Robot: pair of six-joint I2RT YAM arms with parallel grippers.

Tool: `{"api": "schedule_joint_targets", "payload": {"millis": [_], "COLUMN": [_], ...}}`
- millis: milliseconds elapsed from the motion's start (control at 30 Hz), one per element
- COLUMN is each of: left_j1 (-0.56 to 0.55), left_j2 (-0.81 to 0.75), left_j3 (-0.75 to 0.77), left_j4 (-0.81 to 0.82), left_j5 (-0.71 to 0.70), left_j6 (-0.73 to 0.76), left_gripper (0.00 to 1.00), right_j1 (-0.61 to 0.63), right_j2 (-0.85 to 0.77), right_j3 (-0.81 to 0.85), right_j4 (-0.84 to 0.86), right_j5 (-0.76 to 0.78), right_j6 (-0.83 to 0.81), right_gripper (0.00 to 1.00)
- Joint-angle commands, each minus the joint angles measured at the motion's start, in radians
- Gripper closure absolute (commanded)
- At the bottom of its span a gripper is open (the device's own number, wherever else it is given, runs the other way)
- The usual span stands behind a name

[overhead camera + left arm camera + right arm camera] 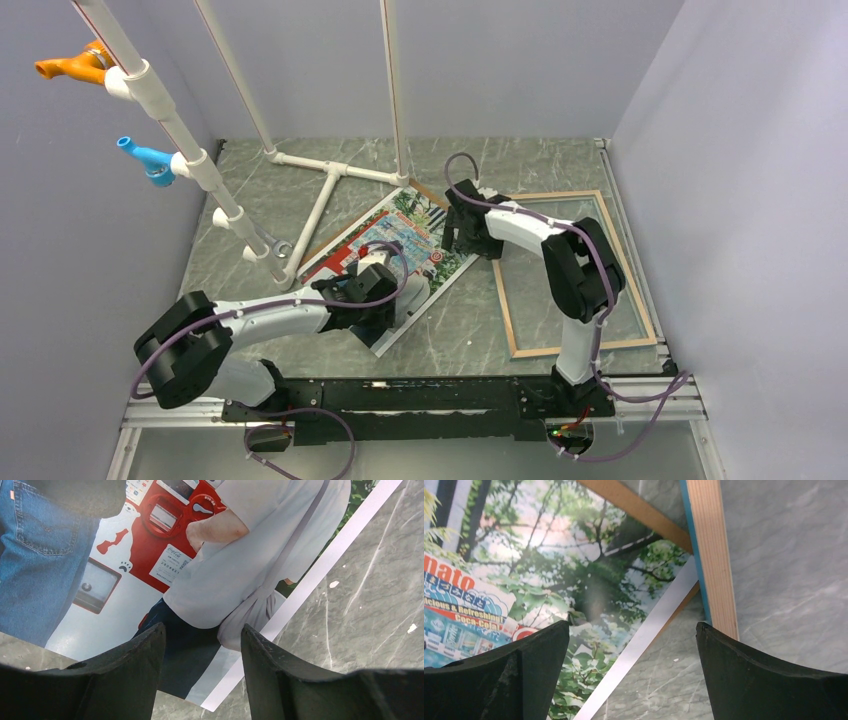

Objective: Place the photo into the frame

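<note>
Grey marbled stone forms the table (300,190) on which everything is carried; on its right side the frame (585,347) is laid flat, light wood face up, a blue edge being shown in the right wrist view; the photo (440,265) is laid picture side up and askew just left of the frame, outside it, one corner brought close to the frame's left rail; a brown board (634,505) is seen protruding from under the photo's far edge; the right end effector (634,675) is held wide open above the photo's edge and the frame's rail, nothing being gripped; the left end effector (202,665) is held partly open over the photo's near corner, nothing being caught between its fingers.
</note>
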Motion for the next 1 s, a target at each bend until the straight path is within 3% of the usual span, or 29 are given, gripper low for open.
{"api": "schedule_joint_targets", "payload": {"millis": [0,567,967], "left_j1": [0.003,0.002,0.003], "left_j2": [0.034,0.004,0.015], "left_j3": [-0.049,-0.07,-0.07], "left_j4": [-0.007,-0.009,-0.001], "left_j5": [0.041,0.032,0.041], "left_j6": [-0.025,-0.026,-0.018], "left_gripper": [0.39,0.39,0.41], "right_j1": [-0.014,-0.144,-0.222], "right_j2": [0.019,-0.004,-0.125], "right_j3": [0.066,-0.022,-0.075], "right_j4": [-0.056,0.075,0.154], "right_j5": [0.092,-0.159,-0.308], "right_j6": [-0.024,-0.024,-0.011], "right_gripper": [0.0,0.0,0.05]}}
